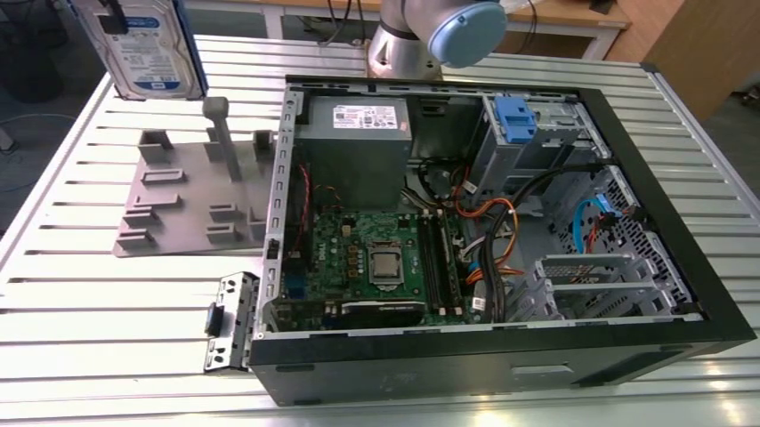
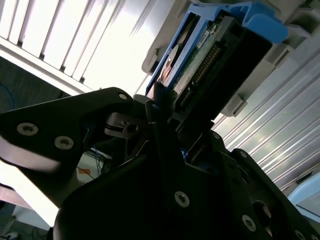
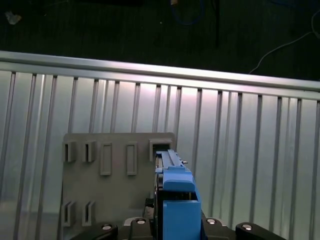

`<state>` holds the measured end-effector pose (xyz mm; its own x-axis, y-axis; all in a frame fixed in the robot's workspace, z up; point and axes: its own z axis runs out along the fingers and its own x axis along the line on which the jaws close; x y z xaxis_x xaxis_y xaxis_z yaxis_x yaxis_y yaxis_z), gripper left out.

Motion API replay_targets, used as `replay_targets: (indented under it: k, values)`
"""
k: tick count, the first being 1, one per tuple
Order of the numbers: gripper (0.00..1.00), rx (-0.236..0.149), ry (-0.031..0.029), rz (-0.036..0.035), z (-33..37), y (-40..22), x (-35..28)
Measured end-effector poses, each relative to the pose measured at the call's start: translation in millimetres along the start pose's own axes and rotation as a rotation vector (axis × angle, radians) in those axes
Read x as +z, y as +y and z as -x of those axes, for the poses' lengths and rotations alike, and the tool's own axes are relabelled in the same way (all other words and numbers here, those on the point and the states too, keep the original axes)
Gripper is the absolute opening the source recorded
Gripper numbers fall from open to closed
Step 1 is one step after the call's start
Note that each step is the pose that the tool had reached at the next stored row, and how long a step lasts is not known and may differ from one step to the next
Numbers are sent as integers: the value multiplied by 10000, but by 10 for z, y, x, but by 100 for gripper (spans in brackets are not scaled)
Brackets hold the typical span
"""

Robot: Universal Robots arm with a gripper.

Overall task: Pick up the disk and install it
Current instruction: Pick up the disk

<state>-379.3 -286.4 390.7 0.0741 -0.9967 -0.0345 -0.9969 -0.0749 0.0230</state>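
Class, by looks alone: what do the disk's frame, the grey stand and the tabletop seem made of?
Frame of the disk: blue plastic, matte, moulded tabs. Grey stand: probably plastic, dull, with moulded slots. Tabletop: likely aluminium, ribbed slats with bright sheen.

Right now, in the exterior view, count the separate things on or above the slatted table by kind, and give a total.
disk: 1
grey slotted holder: 1
open computer case: 1
small metal bracket: 1
robot arm: 1
Total: 5
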Motion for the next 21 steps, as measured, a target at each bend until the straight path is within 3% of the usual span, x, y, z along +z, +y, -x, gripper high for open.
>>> replay_targets:
  k: [21]
  values:
    - [36, 0, -16, 0, 14, 9, -411]
